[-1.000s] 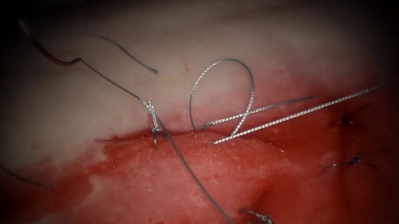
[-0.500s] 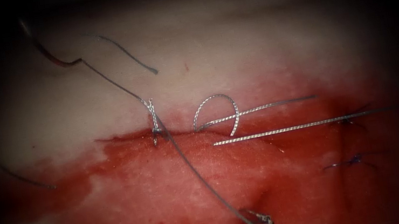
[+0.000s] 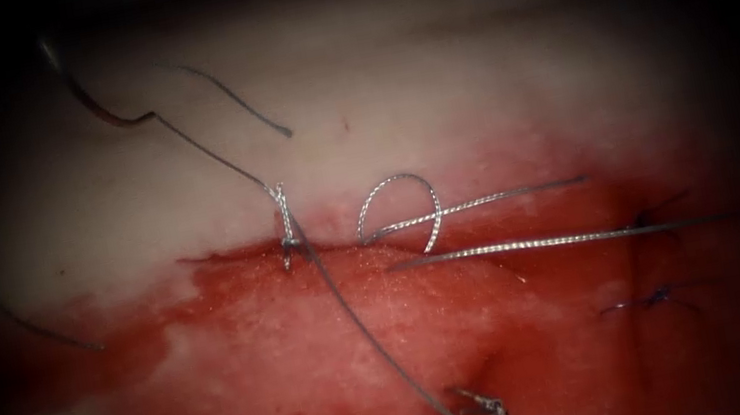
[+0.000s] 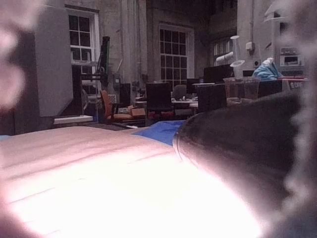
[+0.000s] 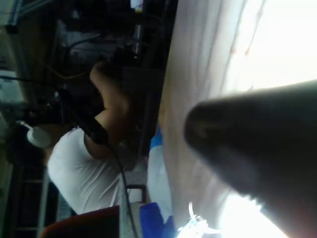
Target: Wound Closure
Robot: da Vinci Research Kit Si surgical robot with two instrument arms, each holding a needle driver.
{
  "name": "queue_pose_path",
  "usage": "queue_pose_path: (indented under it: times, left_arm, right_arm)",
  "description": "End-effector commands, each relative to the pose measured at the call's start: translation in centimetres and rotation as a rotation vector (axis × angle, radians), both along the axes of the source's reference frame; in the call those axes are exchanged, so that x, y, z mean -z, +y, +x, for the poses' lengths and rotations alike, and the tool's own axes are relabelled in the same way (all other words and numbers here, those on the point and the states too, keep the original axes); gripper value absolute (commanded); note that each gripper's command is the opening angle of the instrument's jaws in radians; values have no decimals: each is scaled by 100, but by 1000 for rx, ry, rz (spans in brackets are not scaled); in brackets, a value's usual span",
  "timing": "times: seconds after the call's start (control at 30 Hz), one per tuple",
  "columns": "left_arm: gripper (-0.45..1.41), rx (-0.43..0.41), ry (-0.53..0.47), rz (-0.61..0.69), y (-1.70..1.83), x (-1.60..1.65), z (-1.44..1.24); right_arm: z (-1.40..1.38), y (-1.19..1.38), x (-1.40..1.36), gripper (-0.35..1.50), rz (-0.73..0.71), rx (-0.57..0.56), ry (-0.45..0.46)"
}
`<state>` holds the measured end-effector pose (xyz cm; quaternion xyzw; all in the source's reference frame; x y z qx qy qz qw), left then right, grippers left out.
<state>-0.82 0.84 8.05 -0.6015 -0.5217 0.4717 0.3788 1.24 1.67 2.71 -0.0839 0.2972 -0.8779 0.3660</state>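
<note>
The tissue (image 3: 471, 88) carries a cut (image 3: 226, 256) that runs across it, wet with red fluid (image 3: 314, 349). A twisted stitch knot (image 3: 285, 220) sits near the cut's left end. From it, thread (image 3: 202, 146) climbs up and left to the curved needle (image 3: 81, 96), which lies on the tissue's surface with nothing holding it. Right of the knot a small thread loop (image 3: 400, 204) stands at the cut's edge; two strands (image 3: 549, 242) lead from it to the right, the lower one into the dark. A dark shaft (image 4: 237, 148) lies close over pale tissue in the left wrist view, another shaft (image 5: 257, 144) in the right wrist view.
A long strand (image 3: 386, 357) runs from the knot down and to the right. Earlier dark stitches (image 3: 655, 297) sit at the right, and twisted knots (image 3: 487, 408) near the bottom edge. Cut thread ends (image 3: 240, 103) lie on the pale tissue at upper left and far left (image 3: 36, 327).
The thread loop right of the knot has shrunk from a tall arc to a small one. The lower long strand has swung down to nearly level, stretched toward the right. The needle has stayed put.
</note>
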Motion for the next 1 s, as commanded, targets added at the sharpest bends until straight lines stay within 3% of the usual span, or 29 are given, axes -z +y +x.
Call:
queue_pose_path:
  times: [0.03, 0.13, 0.2, 0.33, 0.43, 0.67, 1.0]
  left_arm:
    - [-45, 5, -4, -9, 14, 11, 1]
    - [-45, 5, -4, -9, 14, 11, 1]
    - [-45, 5, -4, -9, 14, 11, 1]
    - [-45, 5, -4, -9, 13, 12, 1]
    - [-45, 4, -4, -9, 13, 12, 1]
    - [-45, 5, -4, -9, 13, 12, 0]
    - [-45, 5, -4, -10, 12, 12, 0]
  right_arm:
    - [27, 12, 15, 44, 24, 0, 23]
    - [80, 7, 6, 54, 177, 59, 69]
    - [109, 0, -3, 74, 220, 111, 92]
    - [157, -23, -31, 76, 242, 290, 93]
    - [186, -48, -59, 74, 267, 346, 100]
    - [204, -75, -88, 54, 327, 400, 119]
    - [225, -90, -105, 67, 322, 415, 108]
